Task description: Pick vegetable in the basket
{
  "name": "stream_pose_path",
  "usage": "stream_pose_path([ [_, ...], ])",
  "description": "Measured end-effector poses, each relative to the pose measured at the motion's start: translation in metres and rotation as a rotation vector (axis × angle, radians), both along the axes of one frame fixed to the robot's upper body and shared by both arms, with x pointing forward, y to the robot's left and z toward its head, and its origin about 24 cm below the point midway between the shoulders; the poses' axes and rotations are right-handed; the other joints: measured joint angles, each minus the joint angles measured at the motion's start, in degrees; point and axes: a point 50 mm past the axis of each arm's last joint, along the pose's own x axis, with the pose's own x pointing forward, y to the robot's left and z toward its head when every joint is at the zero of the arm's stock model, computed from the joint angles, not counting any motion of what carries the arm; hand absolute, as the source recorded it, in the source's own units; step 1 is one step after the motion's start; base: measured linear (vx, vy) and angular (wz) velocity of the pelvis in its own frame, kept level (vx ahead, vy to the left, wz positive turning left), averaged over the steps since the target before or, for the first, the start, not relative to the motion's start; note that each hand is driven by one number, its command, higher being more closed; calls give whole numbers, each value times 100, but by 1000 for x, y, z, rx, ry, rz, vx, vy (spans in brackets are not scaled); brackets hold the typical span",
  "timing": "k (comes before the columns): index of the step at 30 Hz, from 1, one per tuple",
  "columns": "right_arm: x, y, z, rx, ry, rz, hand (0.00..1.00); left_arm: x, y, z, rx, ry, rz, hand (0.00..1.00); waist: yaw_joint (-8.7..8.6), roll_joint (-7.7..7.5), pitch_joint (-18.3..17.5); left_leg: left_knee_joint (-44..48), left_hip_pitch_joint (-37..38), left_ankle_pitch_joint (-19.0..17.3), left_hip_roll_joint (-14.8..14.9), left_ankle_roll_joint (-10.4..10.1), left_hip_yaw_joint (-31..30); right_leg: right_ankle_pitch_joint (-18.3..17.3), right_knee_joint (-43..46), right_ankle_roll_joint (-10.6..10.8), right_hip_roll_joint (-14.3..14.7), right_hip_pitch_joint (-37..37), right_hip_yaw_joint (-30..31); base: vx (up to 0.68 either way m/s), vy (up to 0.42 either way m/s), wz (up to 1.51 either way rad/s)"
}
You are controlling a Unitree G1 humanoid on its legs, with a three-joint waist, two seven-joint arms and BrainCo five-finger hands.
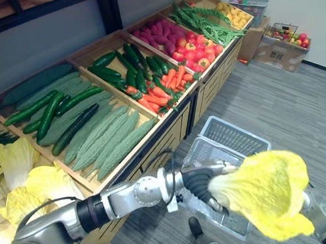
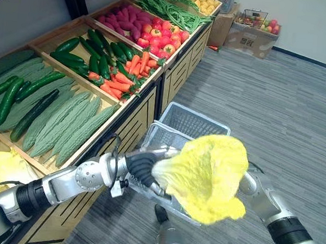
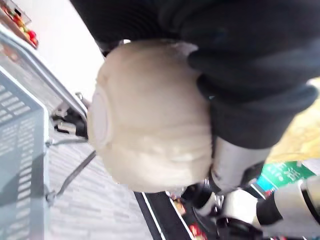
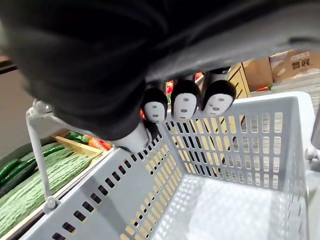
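One cabbage (image 1: 267, 192) crosswise, leaves rightward

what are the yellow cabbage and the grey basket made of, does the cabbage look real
The cabbage looks artificial, probably soft plastic or foam: its leaves are one even matte yellow, and in the left wrist view its pale base is smooth with moulded-looking ridges. I can't be sure. The basket looks like rigid moulded plastic, matte grey, with regular slots through its walls and floor.

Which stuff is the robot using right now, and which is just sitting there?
For the job: yellow cabbage in the left hand; grey basket, held by the right hand.
Just lying about: cucumbers, carrots, tomatoes, green beans, cardboard box.
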Motion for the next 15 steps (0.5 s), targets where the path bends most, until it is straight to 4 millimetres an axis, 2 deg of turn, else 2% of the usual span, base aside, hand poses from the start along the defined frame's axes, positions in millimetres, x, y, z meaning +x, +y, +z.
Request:
stream_pose_path([
  [3,1,-4,4,-16,7,1,100,-6,0,-11,65,22,-51,100,-103,31,-76,25,23,4,23,6,28,1,7,-1,14,-1,1,-11,-17,-4],
  [7,6,-5,12,-26,-10,10,100,7,5,-24,160,19,-28,100,-198,65,-148,60,106,7,67,7,124,13,20,-18,69,-2,17,2,-24,-9],
  [15,6,-5,9,-31,24,18,100,24,19,-58,358,-8,46,100,-331,83,-177,71,123,12,71,13,132,3,29,-32,68,1,5,-6,-8,0],
])
